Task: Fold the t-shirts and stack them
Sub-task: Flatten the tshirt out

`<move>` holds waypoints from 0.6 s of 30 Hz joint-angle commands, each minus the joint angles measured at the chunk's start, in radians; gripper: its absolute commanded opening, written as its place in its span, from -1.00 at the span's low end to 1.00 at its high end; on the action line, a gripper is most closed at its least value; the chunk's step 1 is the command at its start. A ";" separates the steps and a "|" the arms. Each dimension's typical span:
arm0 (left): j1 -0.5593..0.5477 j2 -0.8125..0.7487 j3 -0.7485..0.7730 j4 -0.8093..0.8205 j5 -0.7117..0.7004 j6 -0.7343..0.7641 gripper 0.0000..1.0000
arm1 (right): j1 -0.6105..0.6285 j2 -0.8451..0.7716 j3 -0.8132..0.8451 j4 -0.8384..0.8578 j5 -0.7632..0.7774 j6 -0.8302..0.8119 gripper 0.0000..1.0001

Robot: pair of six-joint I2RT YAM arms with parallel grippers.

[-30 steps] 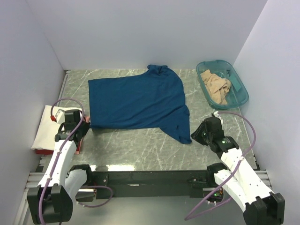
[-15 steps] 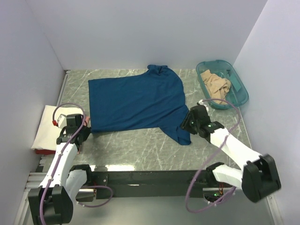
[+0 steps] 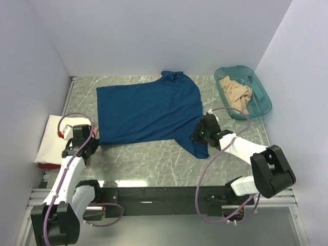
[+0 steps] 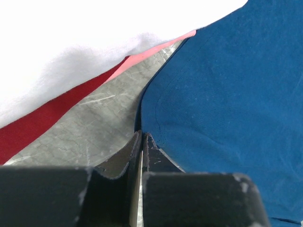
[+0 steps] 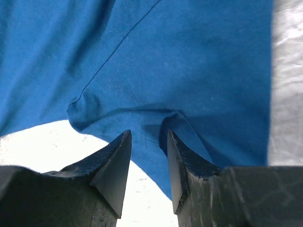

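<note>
The navy t-shirt [image 3: 148,110] lies spread flat on the marble table [image 3: 154,161]. My left gripper [image 3: 94,135] sits at its near left corner. In the left wrist view the jaws [image 4: 142,135] are shut, their tips touching the hem of the navy t-shirt [image 4: 227,94]; the shirt's corner is pinched between them. My right gripper [image 3: 197,134] is over the near right sleeve. It stands open [image 5: 148,134], the fingers straddling a raised fold of the navy sleeve [image 5: 189,71]. A cream-white t-shirt [image 3: 51,139] lies folded at the left. A tan t-shirt [image 3: 236,95] lies crumpled in the tub.
The teal plastic tub [image 3: 262,105] stands at the back right by the wall. The folded cream shirt rests on a red sheet [image 4: 33,127] off the table's left edge. White walls close in the back and both sides.
My right arm has swung forward and left onto the sleeve, and its jaws have opened wider. My left gripper has shifted slightly toward the front at the shirt's corner.
</note>
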 commanded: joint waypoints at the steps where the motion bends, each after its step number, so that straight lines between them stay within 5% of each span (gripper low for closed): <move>1: 0.004 -0.001 0.002 0.023 -0.007 0.000 -0.86 | 0.015 0.033 0.020 0.076 0.001 0.014 -0.13; 7: 0.004 -0.001 0.002 0.024 -0.004 0.003 -0.87 | 0.026 0.043 0.010 0.102 0.001 0.027 -0.25; 13: 0.004 0.004 0.004 0.023 -0.007 0.003 -0.88 | 0.052 -0.013 -0.002 0.067 0.001 0.025 -1.00; 18: 0.004 0.005 0.004 0.024 -0.009 0.001 -0.88 | 0.099 -0.121 -0.051 0.041 -0.032 0.036 -1.00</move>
